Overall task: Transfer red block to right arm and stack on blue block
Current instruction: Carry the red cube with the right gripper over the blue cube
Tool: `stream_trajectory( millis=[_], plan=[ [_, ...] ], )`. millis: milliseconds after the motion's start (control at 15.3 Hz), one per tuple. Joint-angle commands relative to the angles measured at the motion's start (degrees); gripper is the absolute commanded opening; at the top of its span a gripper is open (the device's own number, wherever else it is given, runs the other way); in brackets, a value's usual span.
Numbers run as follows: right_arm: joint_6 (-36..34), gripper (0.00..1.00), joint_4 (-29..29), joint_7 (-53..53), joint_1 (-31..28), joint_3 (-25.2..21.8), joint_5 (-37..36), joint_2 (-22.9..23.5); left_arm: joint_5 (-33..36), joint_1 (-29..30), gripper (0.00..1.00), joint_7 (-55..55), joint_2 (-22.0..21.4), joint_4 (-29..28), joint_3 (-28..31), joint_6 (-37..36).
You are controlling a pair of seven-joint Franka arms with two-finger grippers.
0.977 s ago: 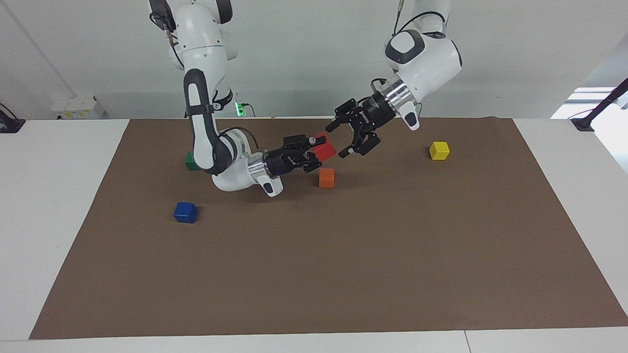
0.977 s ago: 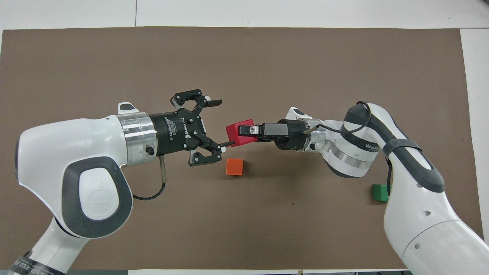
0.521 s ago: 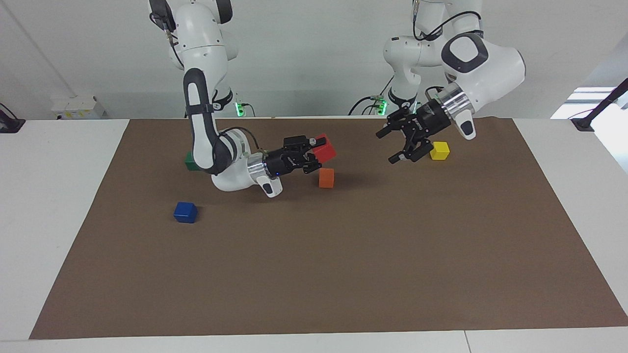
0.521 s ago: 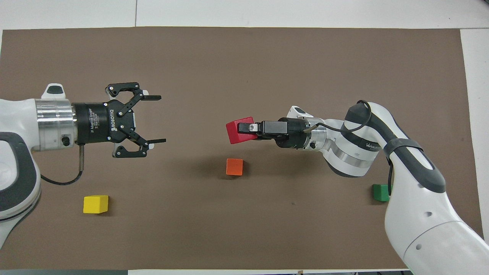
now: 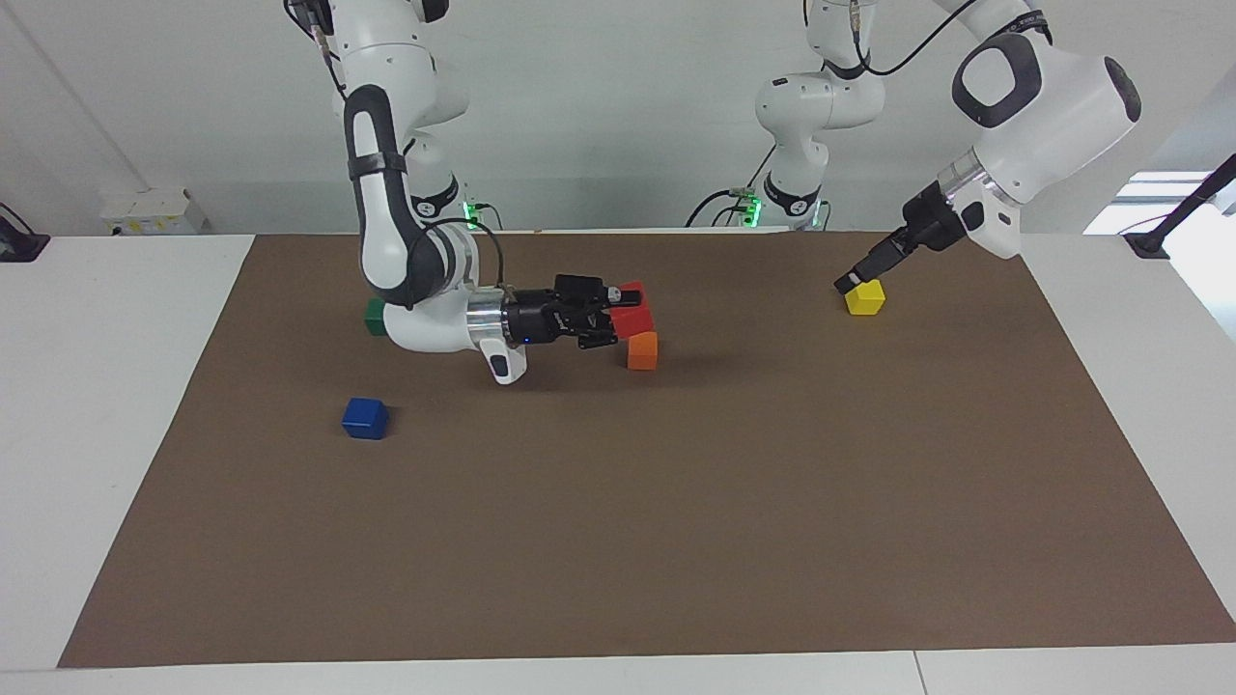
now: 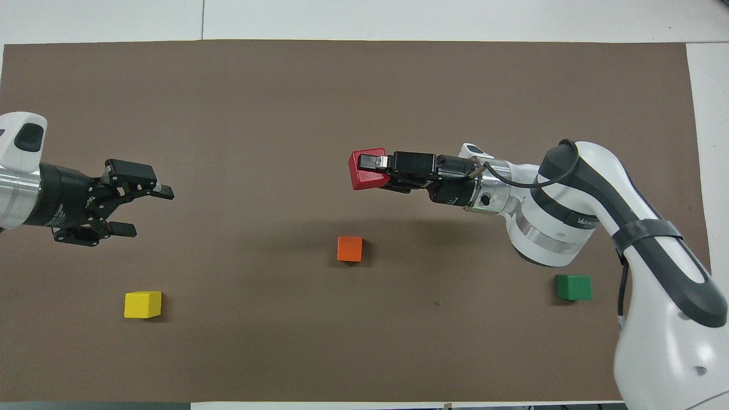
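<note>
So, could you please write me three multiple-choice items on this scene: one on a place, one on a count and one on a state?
1. The blue block lies: A on the mat, farthest of the cubes from the robots; B in a gripper; C off the mat.
2. Cubes in view: A three; B four; C five.
3. The right gripper is: A open and empty; B shut on the red block; C shut on nothing.

Answers: A, it sits lowest in the facing view. C, red, blue, orange cube, yellow cube, green cube. B, its fingers clamp the red block above the mat; the left gripper is open over bare mat.

Red block aloft; blue block on mat.
</note>
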Motion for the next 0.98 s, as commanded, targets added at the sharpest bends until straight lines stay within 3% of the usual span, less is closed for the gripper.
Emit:
stream_trajectory(
  millis=[0, 326, 586, 912],
  plan=[
    [6.4, 0.00, -0.8, 8.1, -3.1, 0.1, -9.2, -5.9, 8.9, -0.5, 1.00, 12.9, 1.6, 2.6, -0.4, -2.3],
    [7.4, 0.00, 1.6, 21.4, -10.0, 0.0, -29.2, -9.8, 22.0, -0.5, 1.00, 24.1, 1.5, 4.8, -0.8, -2.2],
    [9.4, 0.00, 7.1, 29.5, -14.6, 0.0, -49.8, -9.2, 23.6, 0.0, 1.00, 24.7, 1.6, 8.0, -0.8, -4.3],
    [10.1, 0.00, 13.6, 40.5, -17.1, -0.3, -86.8, -8.9, 23.1, -0.1, 1.00, 24.3, 1.2, 8.7, -0.8, -5.4]
  ],
)
